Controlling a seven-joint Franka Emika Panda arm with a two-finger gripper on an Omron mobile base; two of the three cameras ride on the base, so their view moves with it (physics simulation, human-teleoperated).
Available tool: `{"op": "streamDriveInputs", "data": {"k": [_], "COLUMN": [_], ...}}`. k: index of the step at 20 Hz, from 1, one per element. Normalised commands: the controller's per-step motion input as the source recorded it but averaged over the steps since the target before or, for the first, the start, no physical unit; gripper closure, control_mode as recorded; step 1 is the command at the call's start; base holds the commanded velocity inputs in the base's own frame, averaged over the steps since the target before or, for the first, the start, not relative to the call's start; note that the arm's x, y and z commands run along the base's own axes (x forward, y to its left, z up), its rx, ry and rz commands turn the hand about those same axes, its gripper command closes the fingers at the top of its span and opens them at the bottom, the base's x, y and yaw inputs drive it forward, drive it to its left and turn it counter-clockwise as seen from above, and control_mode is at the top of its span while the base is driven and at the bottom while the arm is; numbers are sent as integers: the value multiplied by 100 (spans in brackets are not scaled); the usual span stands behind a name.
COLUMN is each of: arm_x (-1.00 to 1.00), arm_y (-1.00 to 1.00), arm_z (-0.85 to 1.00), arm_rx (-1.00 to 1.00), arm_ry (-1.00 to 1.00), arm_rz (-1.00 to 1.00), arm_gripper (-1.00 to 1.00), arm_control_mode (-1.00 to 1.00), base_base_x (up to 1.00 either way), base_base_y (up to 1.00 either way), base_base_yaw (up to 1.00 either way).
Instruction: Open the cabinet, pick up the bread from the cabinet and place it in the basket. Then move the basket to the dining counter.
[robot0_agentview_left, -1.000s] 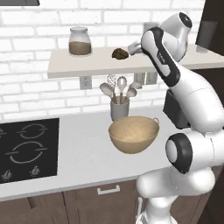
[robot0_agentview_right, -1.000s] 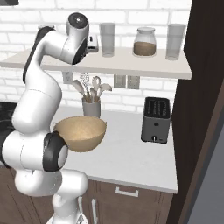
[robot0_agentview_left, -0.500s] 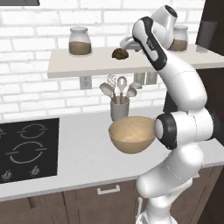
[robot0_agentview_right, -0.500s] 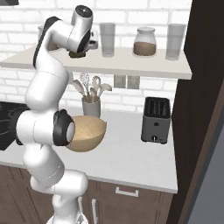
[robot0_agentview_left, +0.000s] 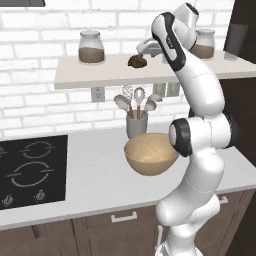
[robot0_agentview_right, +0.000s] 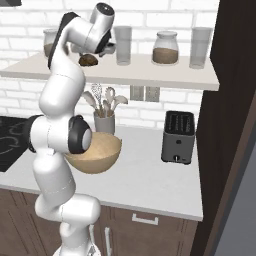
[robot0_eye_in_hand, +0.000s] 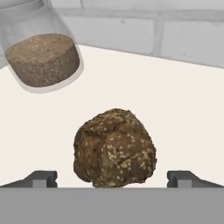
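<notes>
The bread (robot0_eye_in_hand: 114, 148), a lumpy dark brown roll, sits on the white wall shelf (robot0_agentview_left: 100, 75), with a glass jar of brown contents (robot0_eye_in_hand: 41, 57) standing apart from it on the same shelf. The pincer (robot0_eye_in_hand: 112, 178) is spread wide and released, one fingertip (robot0_eye_in_hand: 41, 178) on either side of the roll, holding nothing. Below the shelf, the tan basket (robot0_agentview_left: 150, 155) rests on the white surface (robot0_agentview_left: 85, 175) in front of a grey utensil cup (robot0_agentview_left: 136, 122).

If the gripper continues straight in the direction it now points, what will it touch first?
Most likely the lumpy dark brown bread roll on the white shelf: it sits centred just ahead of the open gripper, between the fingertips' line. Exact depth is unclear. The glass jar with brown contents stands off to one side.
</notes>
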Motion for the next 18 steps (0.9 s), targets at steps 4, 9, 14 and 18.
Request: {"op": "streamDriveInputs", "data": {"k": [4, 9, 14, 18], "arm_x": [0, 0, 9, 20], "arm_y": [0, 0, 0, 4], "arm_z": [-31, -22, -16, -19], "arm_rx": [0, 0, 0, 0], "arm_ry": [-6, -10, -2, 0], "arm_rz": [13, 9, 7, 5], "arm_gripper": [-100, -100, -100, -100], "arm_control_mode": [-100, -100, -100, -100], "base_base_x": [0, 0, 0, 0], "base_base_y": [0, 0, 0, 0], "base_base_yaw": [0, 0, 0, 0]}}
